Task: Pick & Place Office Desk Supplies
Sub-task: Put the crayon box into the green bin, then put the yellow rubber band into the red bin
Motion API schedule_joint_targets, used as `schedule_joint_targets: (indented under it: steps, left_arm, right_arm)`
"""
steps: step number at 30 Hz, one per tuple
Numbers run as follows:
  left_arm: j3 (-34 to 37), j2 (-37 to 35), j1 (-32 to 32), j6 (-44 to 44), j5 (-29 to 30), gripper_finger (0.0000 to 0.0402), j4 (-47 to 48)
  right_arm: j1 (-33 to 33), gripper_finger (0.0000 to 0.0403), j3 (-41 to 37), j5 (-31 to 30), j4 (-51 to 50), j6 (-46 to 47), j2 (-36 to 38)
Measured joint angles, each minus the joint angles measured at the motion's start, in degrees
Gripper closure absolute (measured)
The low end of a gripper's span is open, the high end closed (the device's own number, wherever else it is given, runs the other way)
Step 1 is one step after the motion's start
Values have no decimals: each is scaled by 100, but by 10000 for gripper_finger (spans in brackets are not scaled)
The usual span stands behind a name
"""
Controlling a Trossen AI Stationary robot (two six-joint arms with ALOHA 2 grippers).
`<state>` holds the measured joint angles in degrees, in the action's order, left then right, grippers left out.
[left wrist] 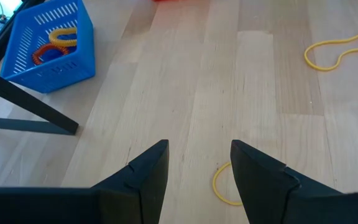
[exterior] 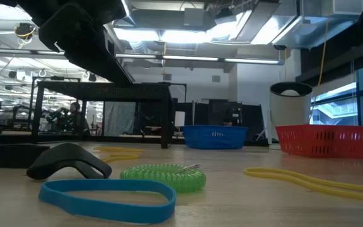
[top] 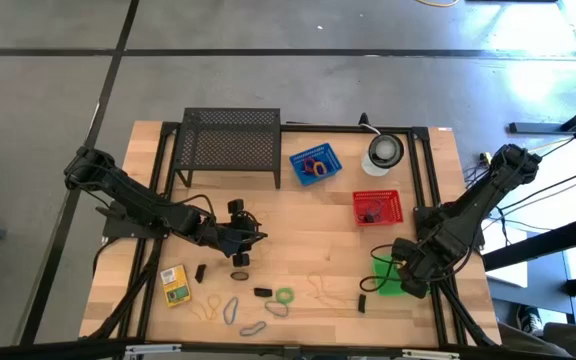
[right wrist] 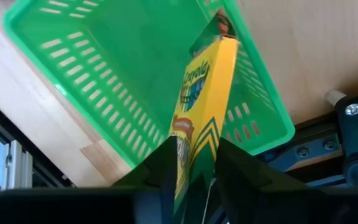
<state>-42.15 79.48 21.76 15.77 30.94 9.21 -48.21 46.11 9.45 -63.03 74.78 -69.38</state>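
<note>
- Bare wood lies open ahead of my left gripper [left wrist: 194, 171], between the blue basket [left wrist: 48, 43] and a yellow band [left wrist: 337, 43].
- My right gripper [right wrist: 194, 165] is hemmed by the green basket [right wrist: 73, 81] walls.

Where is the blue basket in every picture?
High view: the blue basket sits at the table's back, between the black mesh rack and the white disc.
Low view: blue basket at centre background, left of the red basket.
Left wrist view: top left corner, rubber bands inside.
Right wrist view: not in it.
Shared landmark: the black mesh rack.
</note>
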Motion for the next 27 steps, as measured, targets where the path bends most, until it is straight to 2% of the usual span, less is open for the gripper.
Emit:
schedule_joint_targets:
  steps: [8,16,24,27]
  left_arm:
    - [0,0,0,-1,4,233,3]
    - [-2,0,0,471,-77,233,171]
    - [-2,321,2,999,-1620,213,639]
    - [-2,617,1,1005,-1901,202,505]
  right_arm:
    - [34,244,0,132,84,13,1]
    - [190,237,0,566,88,149,8]
    - [330,245,171,756,71,127,9]
    - [383,249,496,650,83,-10,13]
